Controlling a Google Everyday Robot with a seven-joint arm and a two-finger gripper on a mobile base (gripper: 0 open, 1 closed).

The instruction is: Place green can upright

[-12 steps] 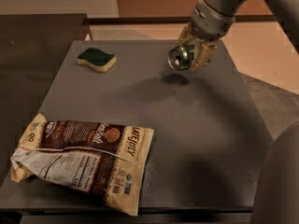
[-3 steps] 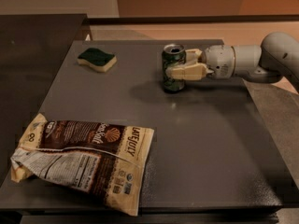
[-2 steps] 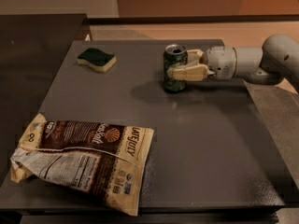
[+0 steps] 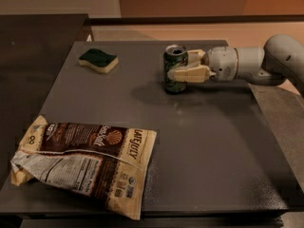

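Note:
The green can (image 4: 174, 72) stands upright on the grey table (image 4: 190, 141), at the back and right of the middle; it is dark green with pale markings and a silver rim and top. My gripper (image 4: 184, 65) reaches in from the right, level with the can. Its pale fingers (image 4: 189, 74) lie on either side of the can's right part and are open. The white arm (image 4: 266, 61) runs off to the right edge.
A yellow sponge with a green top (image 4: 98, 61) lies at the back left. A brown and cream snack bag (image 4: 85, 158) lies flat at the front left. The table's right edge runs close under the arm.
Four seconds ago the gripper held the can tilted in the air from above. Now the can stands upright on the table with the arm low at its right. The can and gripper moved slightly left in the last second.

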